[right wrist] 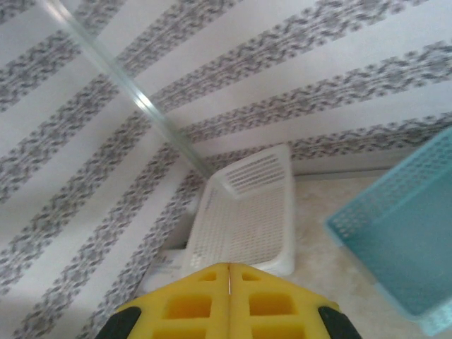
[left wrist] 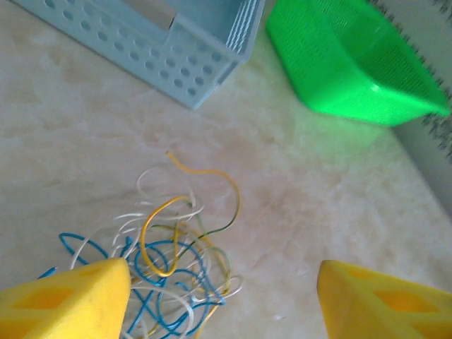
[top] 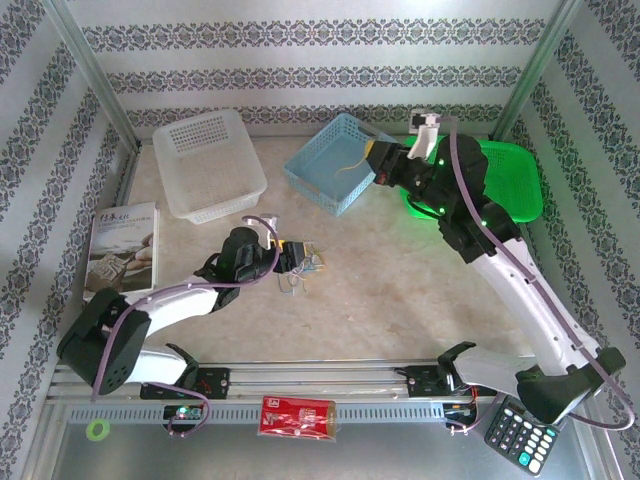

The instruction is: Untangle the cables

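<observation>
The left hand (left wrist: 222, 277) is hovering low over the table (top: 400, 290), left of centre in the overhead frame. Its two yellow fingers (left wrist: 63, 300) are standing well apart and gripping nothing. The cables (left wrist: 173, 279) are lying on the table between those fingers, crowding toward the finger at the lower left of the left wrist frame. Blue, white and yellow loops are crossing over and through one another in a single heap. A yellow-green strand (left wrist: 212, 176) is reaching out of the heap toward the top of that frame. Its lower end is running back into the loops, so I am judging it loosened rather than freed.

Farther back, the right hand (right wrist: 228, 282) is hanging over the blue basket (top: 315, 190) at the upper middle of the overhead frame, with its fingers pressed flat together. A thin yellow strand (top: 352, 165) is hanging from those fingers, above that basket. A white basket (top: 200, 205) is standing at the upper left and a green basket (top: 520, 185) at the upper right, both well apart from the heap.

By my reading, the work is sitting at an early stage. One strand is being carried away from the rest, and the bulk of the cables is waiting in one knot under the left hand. What is remaining is to draw the strands out one at a time, and the loose yellow-green one is looking like the easiest to take next.
</observation>
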Motion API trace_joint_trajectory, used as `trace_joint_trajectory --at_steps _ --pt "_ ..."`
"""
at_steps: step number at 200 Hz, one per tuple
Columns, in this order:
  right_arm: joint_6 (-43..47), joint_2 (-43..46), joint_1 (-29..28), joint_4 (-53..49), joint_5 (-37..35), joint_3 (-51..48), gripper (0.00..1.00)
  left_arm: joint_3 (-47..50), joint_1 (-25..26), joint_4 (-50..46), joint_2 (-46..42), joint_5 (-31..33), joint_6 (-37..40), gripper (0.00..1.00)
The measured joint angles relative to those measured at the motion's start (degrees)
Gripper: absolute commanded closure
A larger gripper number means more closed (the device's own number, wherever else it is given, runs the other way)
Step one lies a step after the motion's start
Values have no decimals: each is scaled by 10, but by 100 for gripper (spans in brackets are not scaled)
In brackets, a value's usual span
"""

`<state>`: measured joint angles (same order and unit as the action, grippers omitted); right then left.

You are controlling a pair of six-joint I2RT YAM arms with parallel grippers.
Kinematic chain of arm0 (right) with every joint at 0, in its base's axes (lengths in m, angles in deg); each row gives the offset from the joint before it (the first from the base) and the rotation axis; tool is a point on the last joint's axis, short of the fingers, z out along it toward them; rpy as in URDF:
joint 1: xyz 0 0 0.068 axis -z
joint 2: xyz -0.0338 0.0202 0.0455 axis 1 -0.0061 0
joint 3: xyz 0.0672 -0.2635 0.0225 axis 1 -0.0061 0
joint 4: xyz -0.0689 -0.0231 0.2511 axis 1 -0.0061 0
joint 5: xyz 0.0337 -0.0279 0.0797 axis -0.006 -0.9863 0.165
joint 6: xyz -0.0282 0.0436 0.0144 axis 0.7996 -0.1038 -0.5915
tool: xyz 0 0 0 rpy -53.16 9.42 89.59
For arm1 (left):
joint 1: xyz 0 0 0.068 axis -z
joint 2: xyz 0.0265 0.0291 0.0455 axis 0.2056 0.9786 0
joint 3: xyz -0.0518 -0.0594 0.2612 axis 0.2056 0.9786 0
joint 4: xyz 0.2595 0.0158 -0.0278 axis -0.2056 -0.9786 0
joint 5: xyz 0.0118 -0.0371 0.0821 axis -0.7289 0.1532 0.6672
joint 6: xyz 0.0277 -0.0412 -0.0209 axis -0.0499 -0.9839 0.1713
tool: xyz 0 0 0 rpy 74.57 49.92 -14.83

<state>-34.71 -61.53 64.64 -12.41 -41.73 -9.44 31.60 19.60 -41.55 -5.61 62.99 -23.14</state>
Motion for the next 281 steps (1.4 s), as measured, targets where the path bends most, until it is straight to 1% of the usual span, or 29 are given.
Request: trace_joint_trajectory --at_steps 23,27,39,84,112,129,151,171,216,241,246,254,261,265,270,281 --pt "0 4 36 0 -15 -22 100 0 0 0 -29 1 -16 13" --pt "0 4 43 0 -19 -25 100 0 0 -1 -33 0 -16 8" --pt "1 4 59 0 -31 -34 100 -2 0 -3 -43 1 -23 0" --pt "12 -6 122 7 -113 -47 100 -29 0 -41 -69 2 -42 0" --pt "5 -36 176 40 -185 -53 100 -46 0 -70 -83 2 -48 0" --pt "0 -57 198 63 -231 -61 100 -52 0 -80 -89 2 -51 0" --pt "3 -97 213 106 -294 -70 100 -54 0 -84 -91 -2 -57 0" --pt "11 -139 221 144 -333 -70 100 -57 0 -91 -90 -11 -64 0" --pt "24 -259 249 173 -386 -35 100 -73 0 -94 -90 -28 -73 0" --pt "34 -310 267 177 -399 -15 100 -76 0 -96 -90 -30 -74 0" --pt "37 -319 271 177 -399 -9 90 -76 0 -96 -90 -30 -74 0" --pt "42 -333 276 177 -399 0 69 -76 0 -97 -90 -30 -74 0" --pt "49 -342 279 177 -398 6 55 -76 0 -97 -90 -30 -74 0" --pt "55 -347 279 177 -397 10 51 -76 0 -98 -90 -30 -74 0" --pt "63 -351 281 177 -396 14 48 -76 0 -99 -90 -30 -74 0" --pt "81 -356 283 177 -388 19 45 -78 0 -101 -89 -30 -74 0"
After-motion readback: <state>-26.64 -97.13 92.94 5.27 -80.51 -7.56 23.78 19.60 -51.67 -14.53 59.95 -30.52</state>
